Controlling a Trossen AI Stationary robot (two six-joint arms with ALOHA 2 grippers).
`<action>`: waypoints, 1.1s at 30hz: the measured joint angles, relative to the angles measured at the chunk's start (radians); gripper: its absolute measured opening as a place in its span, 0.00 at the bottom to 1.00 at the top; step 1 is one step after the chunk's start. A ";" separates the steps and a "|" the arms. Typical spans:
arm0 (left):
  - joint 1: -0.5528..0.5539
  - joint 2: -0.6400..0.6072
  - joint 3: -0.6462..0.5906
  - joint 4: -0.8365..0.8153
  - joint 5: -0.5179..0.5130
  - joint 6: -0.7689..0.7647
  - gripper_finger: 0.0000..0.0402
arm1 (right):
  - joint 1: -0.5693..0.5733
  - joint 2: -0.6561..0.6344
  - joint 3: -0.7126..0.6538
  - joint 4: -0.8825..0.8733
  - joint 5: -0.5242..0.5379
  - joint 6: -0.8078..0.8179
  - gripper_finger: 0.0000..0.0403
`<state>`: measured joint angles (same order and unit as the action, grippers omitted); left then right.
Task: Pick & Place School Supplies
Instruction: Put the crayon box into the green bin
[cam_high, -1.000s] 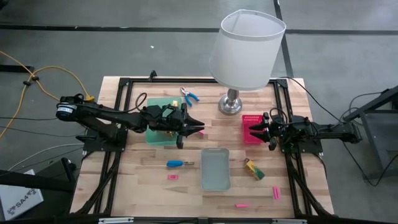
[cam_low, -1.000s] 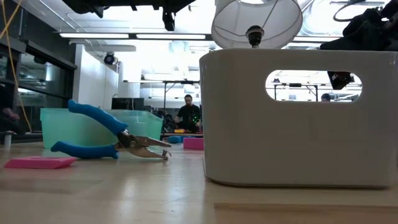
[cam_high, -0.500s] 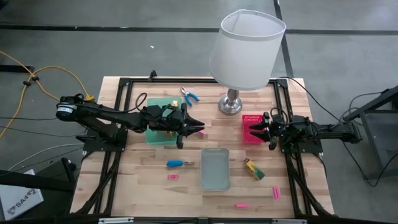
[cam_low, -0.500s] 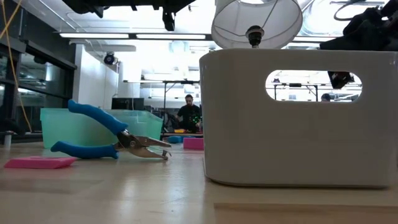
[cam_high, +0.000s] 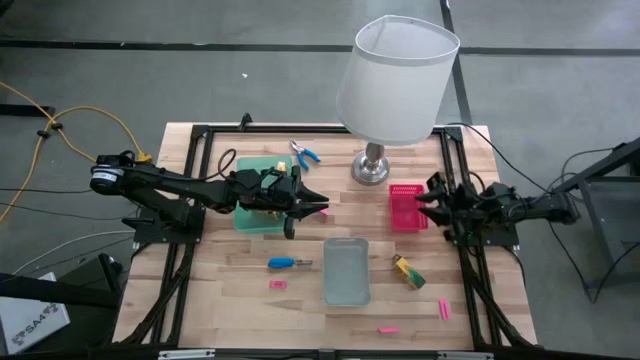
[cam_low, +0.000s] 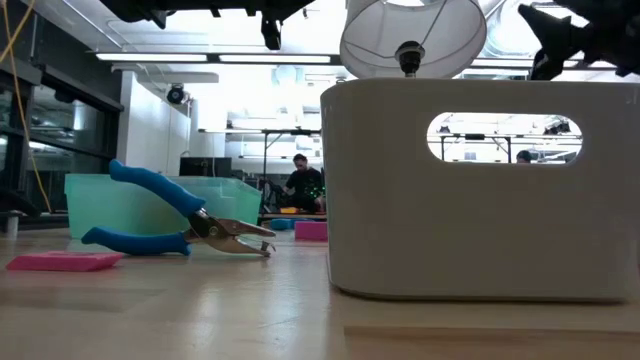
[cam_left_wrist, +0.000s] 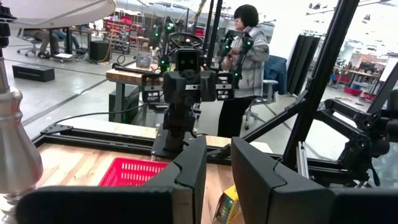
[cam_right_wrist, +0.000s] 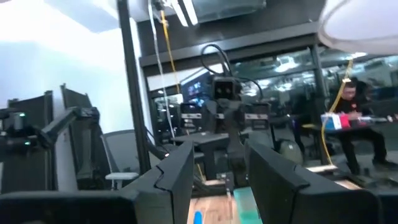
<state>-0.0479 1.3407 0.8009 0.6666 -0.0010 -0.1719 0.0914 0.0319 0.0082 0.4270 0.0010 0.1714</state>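
My left gripper (cam_high: 318, 207) hovers high above the table, just right of the green tray (cam_high: 255, 210); its fingers (cam_left_wrist: 186, 177) stand a little apart with nothing between them. A pink bar (cam_high: 323, 213) lies on the table below its tip. My right gripper (cam_high: 422, 205) is open and empty, raised at the right rim of the pink tray (cam_high: 404, 206). Blue-handled pliers (cam_high: 305, 154) lie near the far edge. Another blue-handled tool (cam_high: 283, 263) lies left of the grey tray (cam_high: 346, 270), a yellow-and-green piece (cam_high: 408, 272) right of it. Pink bars (cam_high: 277, 284) lie near the near edge.
The white-shaded lamp (cam_high: 395, 80) stands at the far side on a metal base (cam_high: 370, 167), its shade above the space between the arms. Bare wood shows between the green and pink trays. A person (cam_left_wrist: 242, 56) stands in the room beyond the table.
My right gripper has drawn back from over the pink tray toward the table's right edge and has risen; in the low view it has left the grey tray's handle hole and now shows above the tray's rim.
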 joint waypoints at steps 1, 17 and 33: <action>0.000 0.000 0.000 0.000 0.000 0.000 0.18 | 0.008 0.000 0.001 0.002 0.001 -0.001 0.33; -0.007 0.001 0.000 0.011 0.021 -0.078 0.18 | 0.138 0.310 0.302 -0.237 0.216 -0.156 0.33; -0.139 -0.209 -0.017 -0.323 0.321 -0.052 0.18 | 0.322 0.776 0.754 -0.655 0.527 -0.046 0.33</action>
<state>-0.1874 1.1318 0.7843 0.3432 0.3196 -0.2239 0.4136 0.8081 0.7626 -0.2281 0.5282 0.1258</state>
